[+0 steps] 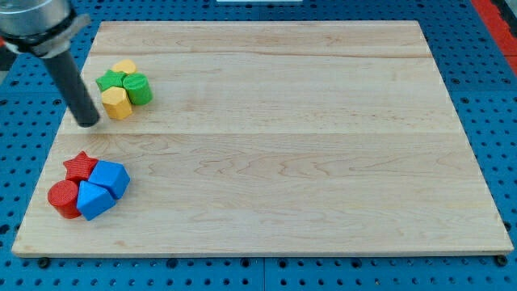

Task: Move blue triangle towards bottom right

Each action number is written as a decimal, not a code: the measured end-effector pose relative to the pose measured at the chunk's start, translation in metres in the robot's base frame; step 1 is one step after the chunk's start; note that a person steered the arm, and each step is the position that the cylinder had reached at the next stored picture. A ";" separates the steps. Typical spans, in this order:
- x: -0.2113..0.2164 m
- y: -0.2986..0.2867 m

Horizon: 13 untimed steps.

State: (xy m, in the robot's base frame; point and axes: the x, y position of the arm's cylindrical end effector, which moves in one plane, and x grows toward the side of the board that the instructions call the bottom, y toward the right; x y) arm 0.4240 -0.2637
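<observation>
The blue triangle [94,200] lies near the board's bottom left, touching a blue cube-like block [111,177] above and to its right, a red cylinder [63,198] on its left and a red star [80,166] above. My tip [87,123] rests on the board at the view's left, well above this cluster and just left of a yellow hexagon block [116,103]. The tip touches no block.
At the top left a cluster holds a green star [111,80], a green cylinder [137,89], the yellow hexagon and another yellow block [124,66]. The wooden board [283,162] sits on a blue pegboard table [24,162].
</observation>
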 end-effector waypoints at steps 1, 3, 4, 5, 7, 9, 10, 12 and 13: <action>0.010 -0.041; 0.043 -0.041; 0.100 -0.041; 0.153 -0.041; 0.160 0.013; 0.130 0.074; 0.130 0.108; 0.130 0.181; 0.125 0.204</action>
State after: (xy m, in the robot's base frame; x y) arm 0.5487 -0.0594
